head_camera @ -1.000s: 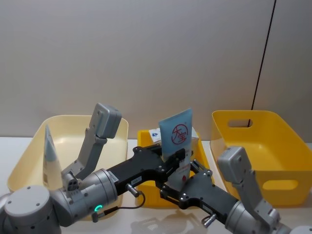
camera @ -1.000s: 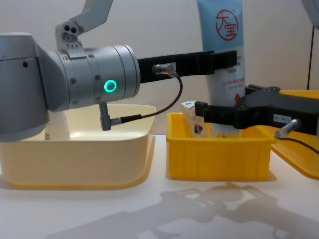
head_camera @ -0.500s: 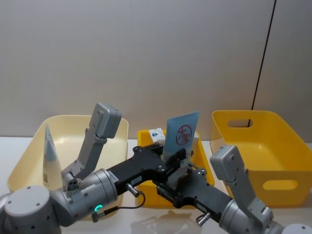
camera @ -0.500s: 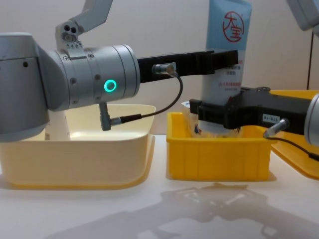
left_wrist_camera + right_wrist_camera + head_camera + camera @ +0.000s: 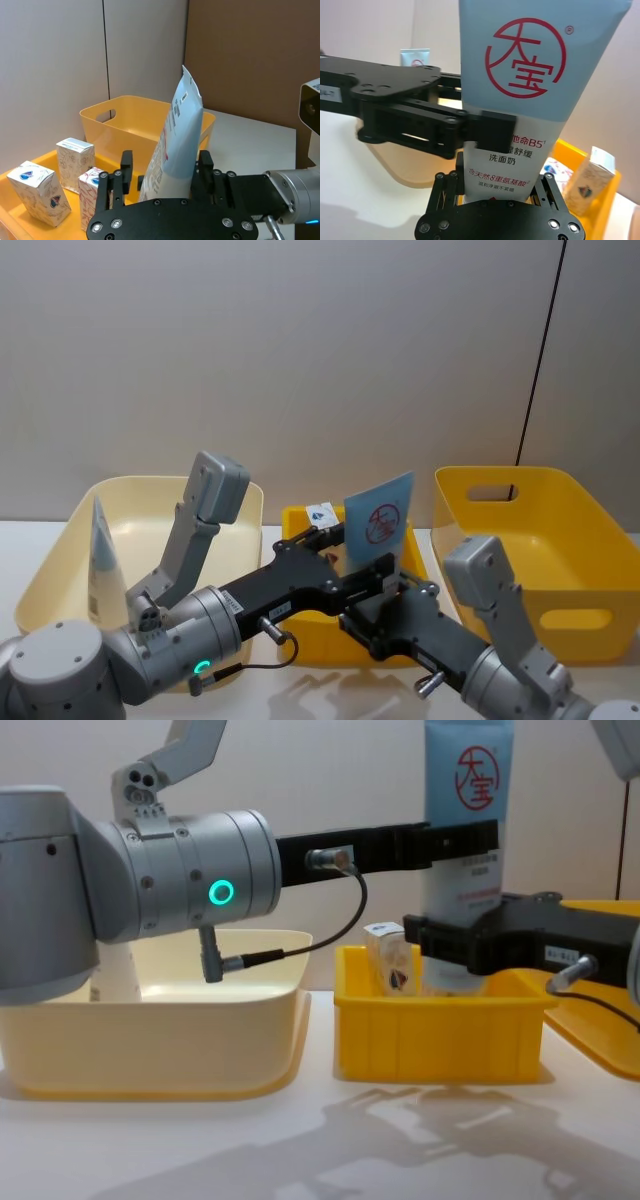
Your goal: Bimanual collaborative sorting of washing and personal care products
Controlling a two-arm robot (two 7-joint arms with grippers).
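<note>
Chest view has the tube (image 5: 468, 780) further right than half a second ago and straightened from a slight lean to nearly plumb, and the right arm has shifted right with it. It hangs over the small yellow bin (image 5: 440, 1040), which sits mid-desk (image 5: 300, 1150) with the cream bin (image 5: 150, 1040) to its left. The tube's long axis runs vertical: flat crimped end up, narrow end down, red round logo facing the robot. The left gripper (image 5: 465, 837) reaches in from the left, its flat black jaws open around the tube about halfway up. The right gripper (image 5: 450, 945) comes from the right just below it, its jaws pressed against the tube's lower end. In the right wrist view the tube (image 5: 520, 90) is smooth, glossy, soft plastic, wide at the crimp and narrowing to where the right gripper (image 5: 501, 187) holds it, with the left gripper (image 5: 487, 131) as a matte black bar across its front. In the left wrist view three cartons (image 5: 75, 157) of printed white card stand in the small bin. In the head view a second tube (image 5: 100, 550) stands crimp-up at the left of the cream bin, and the large yellow bin (image 5: 540, 540), smooth with rounded corners and a handle slot, lies to the right.
</note>
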